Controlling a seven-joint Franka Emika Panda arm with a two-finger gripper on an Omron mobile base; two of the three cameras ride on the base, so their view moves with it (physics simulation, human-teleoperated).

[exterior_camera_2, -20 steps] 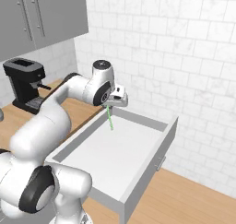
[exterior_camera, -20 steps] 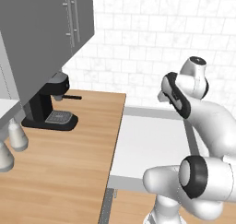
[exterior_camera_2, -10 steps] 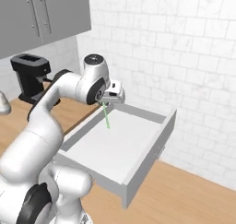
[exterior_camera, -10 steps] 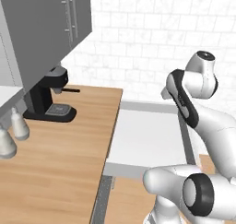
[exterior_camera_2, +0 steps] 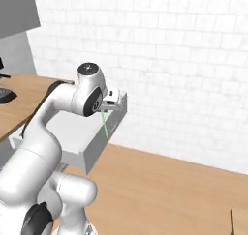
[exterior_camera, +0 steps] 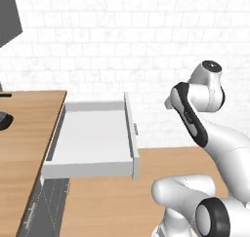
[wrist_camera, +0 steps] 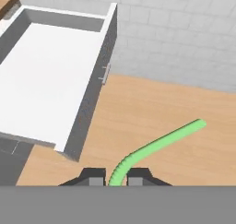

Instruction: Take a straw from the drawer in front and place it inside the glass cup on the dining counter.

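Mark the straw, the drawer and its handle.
straw (wrist_camera: 156,146): hand view, middle of its green length.
drawer (exterior_camera: 93,133): left base view, bare white floor.
handle (wrist_camera: 106,73): hand view, middle of the bar on the drawer front.

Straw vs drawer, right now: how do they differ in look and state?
The straw is thin and bright green; the drawer is a wide, shallow grey-white box. The straw hangs pinched in the gripper over the wood floor; the drawer stands pulled open with nothing seen inside.

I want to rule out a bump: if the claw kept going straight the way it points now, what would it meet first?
Probably the bare wood floor. In the hand view the claw, shut on the green straw, aims past the open drawer, which lies off to one side. Depth is hard to judge.
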